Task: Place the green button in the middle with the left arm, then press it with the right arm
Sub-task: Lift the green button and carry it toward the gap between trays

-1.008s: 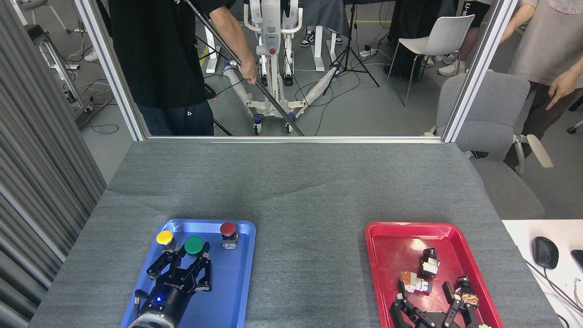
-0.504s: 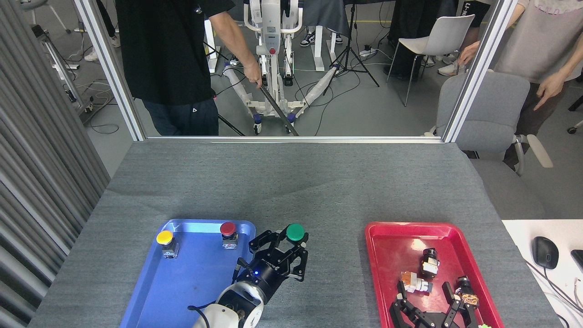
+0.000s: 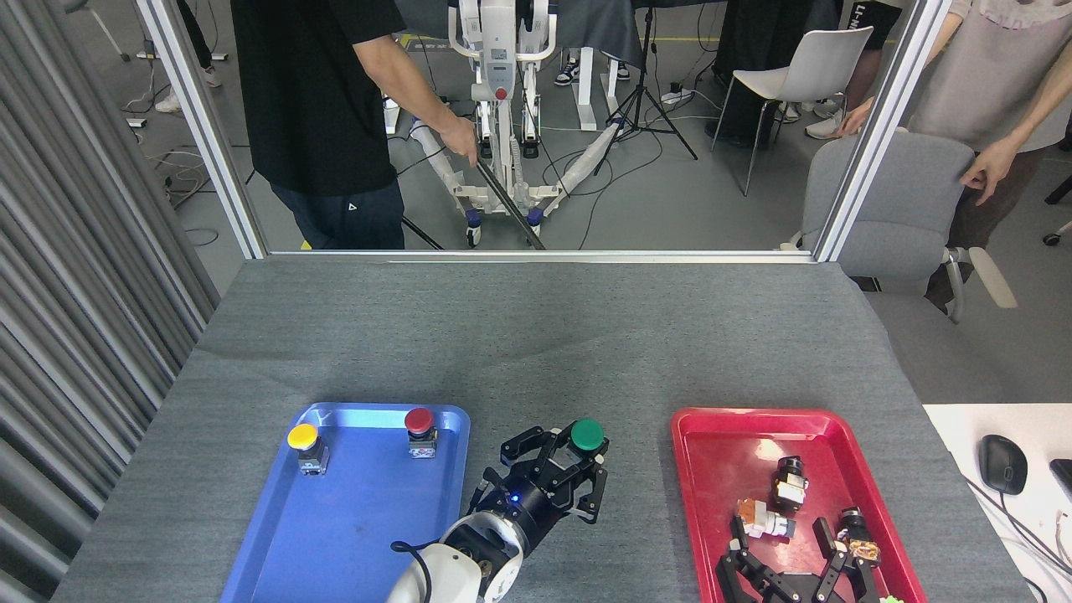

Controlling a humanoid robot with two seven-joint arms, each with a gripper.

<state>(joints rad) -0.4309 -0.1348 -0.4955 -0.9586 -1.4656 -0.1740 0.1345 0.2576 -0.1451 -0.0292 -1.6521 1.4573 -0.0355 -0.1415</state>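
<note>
Since a second ago your left pincer (image 3: 578,466) has carried the green button (image 3: 587,434) out of the blue tray (image 3: 335,536), where it sat between the yellow button (image 3: 303,437) and the red button (image 3: 419,420), and across to the grey strip of counter (image 3: 536,335) between the blue tray and the red tray (image 3: 720,427). Half a second ago it was just past the blue tray's right rim; now it is closer to midway between the two trays, a little nearer the red one.

You have the left pincer clamped on the button's base, the green cap showing above the fingers. Whether the base already touches the cloth, you cannot tell from this view.

So the pick and the carry look done. What is left, by my reading: set the button down upright, open the fingers and draw the left arm clear, then bring in the right arm.

Your right pincer (image 3: 796,563) sits low over the near end of the red tray with its fingers spread wide, gripping nothing, just beside the small parts lying there. The press has not begun.
</note>
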